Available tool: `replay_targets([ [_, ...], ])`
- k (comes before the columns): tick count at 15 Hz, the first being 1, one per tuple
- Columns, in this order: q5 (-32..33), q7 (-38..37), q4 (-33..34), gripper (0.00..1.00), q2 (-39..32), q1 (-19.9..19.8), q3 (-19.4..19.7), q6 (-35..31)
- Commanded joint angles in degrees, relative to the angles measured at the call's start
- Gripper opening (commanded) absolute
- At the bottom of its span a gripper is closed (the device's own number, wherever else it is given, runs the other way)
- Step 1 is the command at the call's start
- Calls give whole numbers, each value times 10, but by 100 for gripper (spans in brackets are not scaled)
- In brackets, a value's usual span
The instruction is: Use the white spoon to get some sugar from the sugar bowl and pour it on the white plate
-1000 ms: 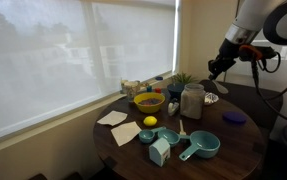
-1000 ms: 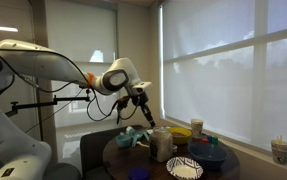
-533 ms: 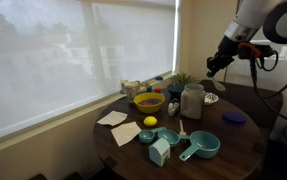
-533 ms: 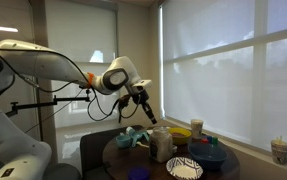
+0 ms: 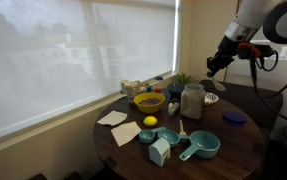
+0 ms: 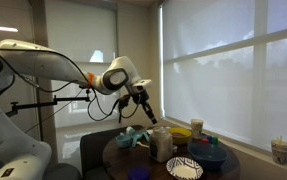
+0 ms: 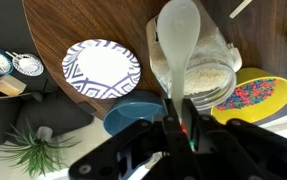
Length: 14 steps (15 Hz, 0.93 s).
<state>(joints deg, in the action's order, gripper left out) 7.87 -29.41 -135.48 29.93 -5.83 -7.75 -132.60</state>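
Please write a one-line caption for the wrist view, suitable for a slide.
Shut gripper holds the white spoon to the side of the sugar jar, with the patterned white plate beside the jar.

The white spoon (image 7: 178, 45), pinched in the tool (image 7: 179, 108), is off to the side of the sugar jar (image 7: 215, 72).

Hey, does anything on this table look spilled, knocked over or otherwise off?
Nothing stands out. The claw holds the spoon to the side of the jar, the plate beside it is bare, and no spill shows on the table.

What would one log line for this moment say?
fingers: shut on white spoon | white spoon: high, beside sugar jar | white plate: beside jar, looks bare
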Motion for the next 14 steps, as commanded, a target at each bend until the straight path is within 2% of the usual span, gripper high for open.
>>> replay_targets([
  [1,27,-20,7,3,-13,-22,-18,-59],
  [6,70,-42,10,3,-51,-63,-48,-179],
  [9,120,-99,11,3,-73,-111,-83,-237],
  [13,177,-199,14,3,-90,-166,-136,-263],
  [14,174,-217,15,3,-94,-168,-144,-260],
])
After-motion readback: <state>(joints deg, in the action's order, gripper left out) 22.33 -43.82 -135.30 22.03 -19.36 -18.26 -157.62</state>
